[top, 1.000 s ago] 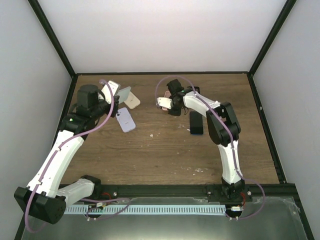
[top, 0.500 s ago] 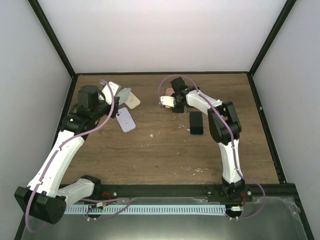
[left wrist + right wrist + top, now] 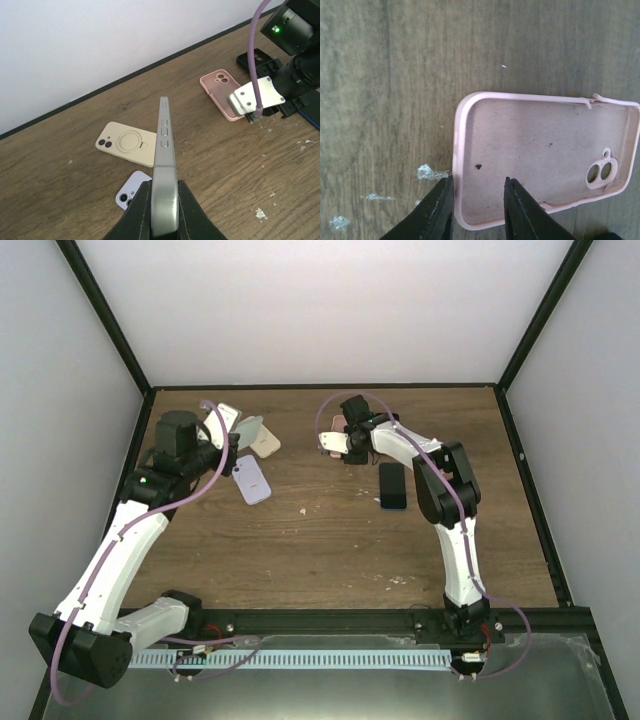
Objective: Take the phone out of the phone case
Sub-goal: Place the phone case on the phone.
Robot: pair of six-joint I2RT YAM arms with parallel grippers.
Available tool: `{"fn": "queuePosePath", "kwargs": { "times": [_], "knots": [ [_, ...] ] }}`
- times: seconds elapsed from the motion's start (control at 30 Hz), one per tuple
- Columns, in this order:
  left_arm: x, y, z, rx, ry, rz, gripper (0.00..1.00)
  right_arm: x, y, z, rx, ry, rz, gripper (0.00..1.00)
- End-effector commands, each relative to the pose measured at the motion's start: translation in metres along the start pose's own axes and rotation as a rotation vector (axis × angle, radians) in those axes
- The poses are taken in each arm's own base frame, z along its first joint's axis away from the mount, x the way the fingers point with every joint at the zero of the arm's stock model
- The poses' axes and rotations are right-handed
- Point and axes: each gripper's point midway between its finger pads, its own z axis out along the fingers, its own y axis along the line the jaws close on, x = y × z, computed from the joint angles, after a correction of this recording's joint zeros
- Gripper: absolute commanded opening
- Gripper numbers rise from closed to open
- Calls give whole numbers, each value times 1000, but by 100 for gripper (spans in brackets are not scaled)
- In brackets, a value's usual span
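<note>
The left claw (image 3: 164, 202) is clamped tight on a grey-green phone (image 3: 165, 145), held edge-on above the table's left side, its lower end cut off. The right claw (image 3: 477, 205) stands slightly parted astride the rim of an empty pink case (image 3: 540, 145) lying far-centre. A lilac phone or case (image 3: 131, 192) is half hidden behind the left claw's finger

There were no words, numbers, brand names or signs that could be read in any of the views.
</note>
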Motion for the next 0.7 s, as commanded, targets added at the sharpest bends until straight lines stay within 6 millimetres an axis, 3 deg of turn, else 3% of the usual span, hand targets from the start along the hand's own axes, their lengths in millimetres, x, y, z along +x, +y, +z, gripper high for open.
{"fn": "queuePosePath", "kwargs": {
  "times": [0.0, 0.07, 0.23, 0.6, 0.67],
  "knots": [
    [-21, 1, -6, 7, -83, -3, 0, 2, -12, 1, 43, 9, 21, 34],
    [-20, -1, -5, 18, -81, -10, 0, -3, -20, -9, 64, -7, 47, 48],
    [-17, -8, 0, 63, -65, -74, 0, -31, -49, -59, 163, -115, 125, 72],
    [-23, -26, 9, 225, -37, -225, 0, -66, -111, -165, 491, -299, 253, 86],
    [-26, -28, 7, 247, -48, -210, 0, -73, -112, -179, 499, -331, 257, 95]
  ]
}}
